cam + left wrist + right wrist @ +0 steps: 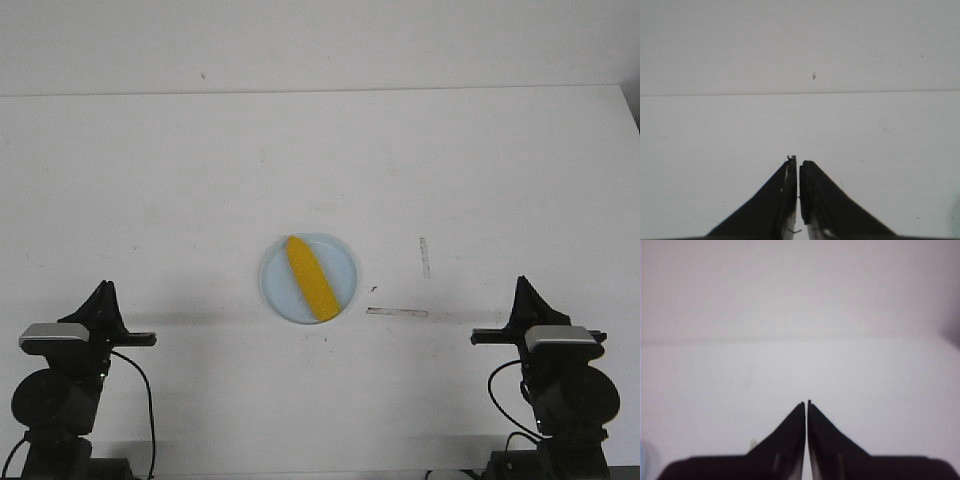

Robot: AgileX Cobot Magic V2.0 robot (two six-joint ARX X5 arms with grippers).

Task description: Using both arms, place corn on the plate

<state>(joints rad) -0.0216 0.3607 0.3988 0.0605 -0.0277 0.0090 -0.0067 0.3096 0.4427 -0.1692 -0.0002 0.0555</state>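
So the corn (311, 278) is already lying on the plate (343, 256), which sits about mid-table, roughly centred between the two arms. It lies diagonally, one end toward the far left of the plate and the other down at the near rim, maybe just overhanging it, hard to say. My guess is that's simply how a long cob settles in a shallow dish: it's nearly as long as the plate is wide, so it spans most of it. Nothing else is in the plate.

Both arms are parked at the near edge of the table (150, 170), well apart from the plate, one on each side. The left gripper (798, 167) has its fingers pinched together with only a sliver of gap between the tips, and nothing in them. Same story for the right gripper (806, 404): fingers closed up, empty. Both wrist views just show bare white table ahead, so neither is aimed at the plate.

Looks to me like the job is basically finished and the arms are tucked away so they don't bump anything. There are a couple of faint tape strips (397, 312) on the table right of the plate, no idea what for.
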